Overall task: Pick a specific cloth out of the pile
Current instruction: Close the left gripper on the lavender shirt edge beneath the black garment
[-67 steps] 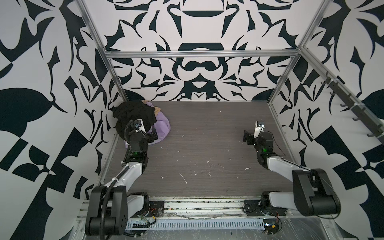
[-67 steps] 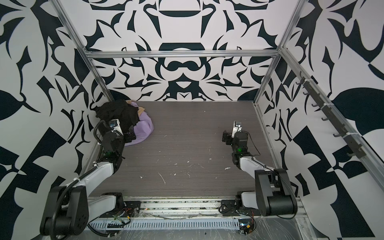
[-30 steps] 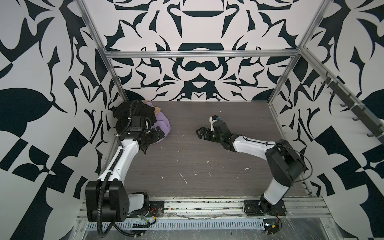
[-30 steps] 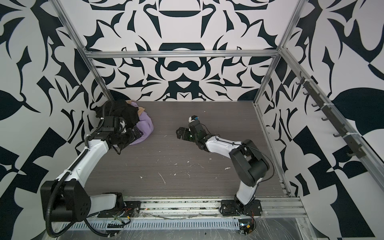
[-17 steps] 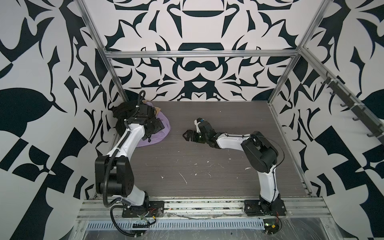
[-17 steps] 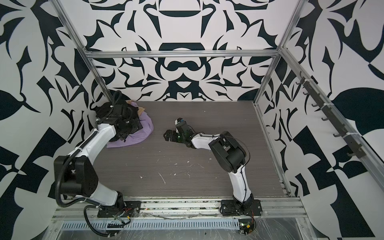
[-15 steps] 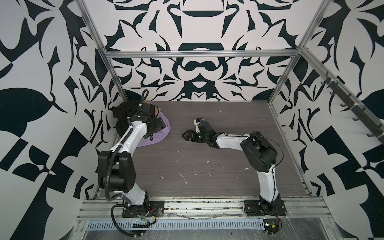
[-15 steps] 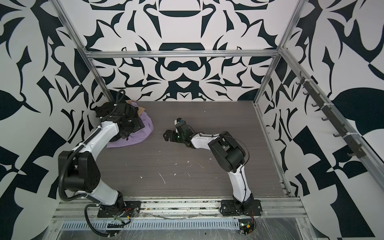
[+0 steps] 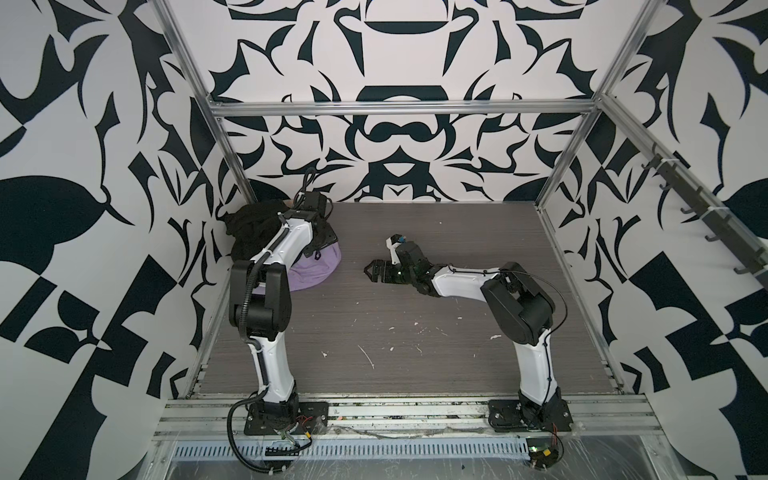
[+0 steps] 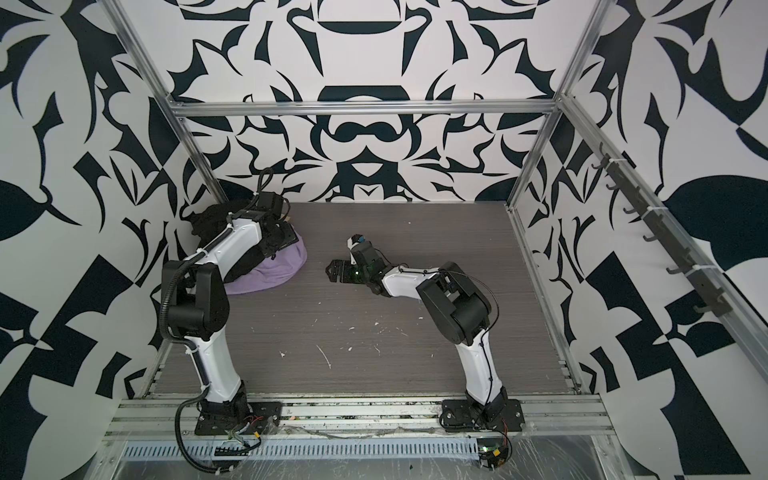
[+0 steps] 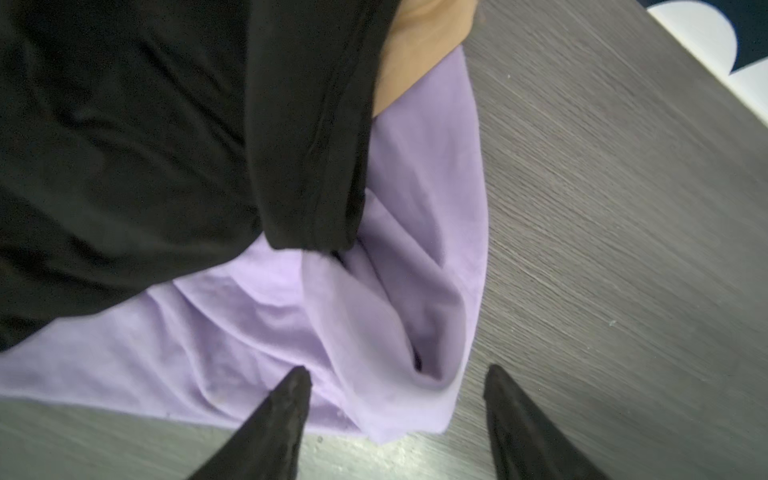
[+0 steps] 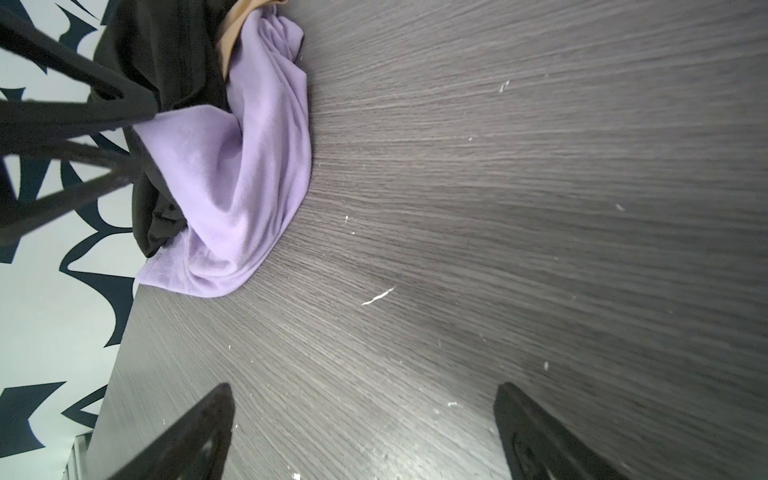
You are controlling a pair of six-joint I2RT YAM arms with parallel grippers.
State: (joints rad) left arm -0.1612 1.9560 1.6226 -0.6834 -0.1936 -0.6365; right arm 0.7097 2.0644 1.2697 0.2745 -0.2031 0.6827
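The pile sits in the table's back left corner, mostly a bulky black cloth. From under it the lilac cloth spills toward the table's middle. A tan cloth peeks out at the back. My left gripper is down at the lilac cloth's rim. Its jaws are apart and straddle a lilac fold, one fingertip over the fabric, the other over bare table. My right gripper stands open low over bare table, pointing at the pile.
The patterned left wall and a metal frame post stand right behind the pile. White specks dot the dark wood table near the front. A rail of hooks runs along the right wall.
My left arm has stretched back over the pile, and its gripper has come down onto the lilac cloth's rim with narrowing jaws. My right gripper slid left toward the pile, then held.
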